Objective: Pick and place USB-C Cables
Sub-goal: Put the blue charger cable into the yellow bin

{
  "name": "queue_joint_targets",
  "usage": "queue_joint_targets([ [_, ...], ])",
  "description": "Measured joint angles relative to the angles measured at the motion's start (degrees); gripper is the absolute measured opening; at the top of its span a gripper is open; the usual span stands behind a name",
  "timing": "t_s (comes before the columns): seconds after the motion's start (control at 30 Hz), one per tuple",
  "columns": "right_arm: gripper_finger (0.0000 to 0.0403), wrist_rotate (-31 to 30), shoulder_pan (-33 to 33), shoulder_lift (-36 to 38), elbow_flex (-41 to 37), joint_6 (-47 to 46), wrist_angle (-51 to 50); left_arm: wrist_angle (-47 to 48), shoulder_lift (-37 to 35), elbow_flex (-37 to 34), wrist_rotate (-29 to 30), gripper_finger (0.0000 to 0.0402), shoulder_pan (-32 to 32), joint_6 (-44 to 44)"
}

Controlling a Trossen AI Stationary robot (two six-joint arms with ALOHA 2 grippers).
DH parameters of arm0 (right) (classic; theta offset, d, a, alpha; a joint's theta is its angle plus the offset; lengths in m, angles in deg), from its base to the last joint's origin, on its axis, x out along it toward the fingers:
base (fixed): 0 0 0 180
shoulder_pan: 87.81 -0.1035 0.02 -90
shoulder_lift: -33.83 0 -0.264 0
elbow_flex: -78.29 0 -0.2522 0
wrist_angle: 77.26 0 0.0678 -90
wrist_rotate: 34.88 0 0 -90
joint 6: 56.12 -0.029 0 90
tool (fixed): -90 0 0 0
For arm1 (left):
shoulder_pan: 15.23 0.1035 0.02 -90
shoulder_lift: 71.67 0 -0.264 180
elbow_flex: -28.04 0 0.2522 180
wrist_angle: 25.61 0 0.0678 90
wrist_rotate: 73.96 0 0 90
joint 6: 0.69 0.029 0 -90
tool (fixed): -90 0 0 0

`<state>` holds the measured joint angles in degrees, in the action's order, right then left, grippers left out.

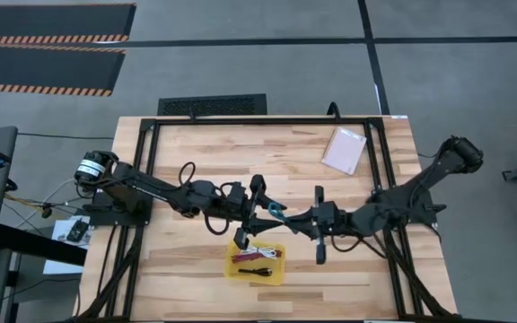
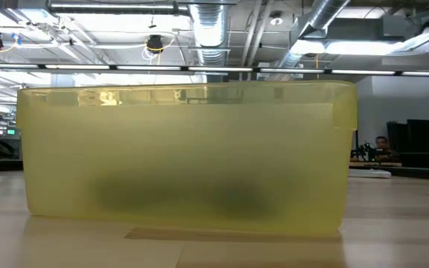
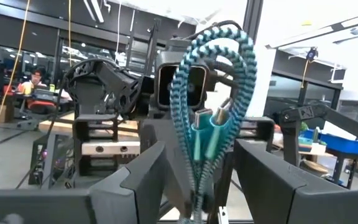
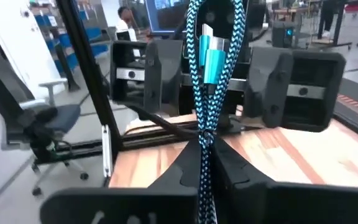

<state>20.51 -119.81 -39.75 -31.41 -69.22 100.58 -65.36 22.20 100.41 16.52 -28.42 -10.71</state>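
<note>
Teal cable (image 1: 276, 212) spans between both grippers' jaws, only the right pinching it

The wooden table (image 1: 196, 152) carried 2 things directly. A yellow tray (image 1: 277, 269) sat near the front edge, about the middle, with a dark red cable (image 1: 244, 258), a white cable (image 1: 263, 249) and a black cable (image 1: 258, 270) lying inside it. A pale pink packet (image 1: 344, 150) lay flat toward the back right corner, well apart from the tray.
</note>
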Motion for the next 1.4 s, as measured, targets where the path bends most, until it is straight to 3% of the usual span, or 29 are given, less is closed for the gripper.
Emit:
queue_joint_targets([
  [0.33,0.0027,0.23,0.78,-1.75,0.06,-0.52,0.91,1.13,0.0,0.0,0.2,0.0164,-0.43,0.32],
  [0.7,0.0029,0.06,0.79,-1.31,0.06,-0.39,1.25,1.86,-0.02,0.0,3.01,0.0012,-1.13,3.23],
  [1.03,0.0081,0.02,0.34,1.99,0.02,-0.42,-4.72,5.5,-0.44,0.0,5.04,0.0006,-1.53,2.18],
  [1.4,0.0135,-2.76,-6.55,16.43,0.04,-4.34,-19.27,24.35,-6.57,0.0,9.44,0.0002,-3.55,-1.76],
])
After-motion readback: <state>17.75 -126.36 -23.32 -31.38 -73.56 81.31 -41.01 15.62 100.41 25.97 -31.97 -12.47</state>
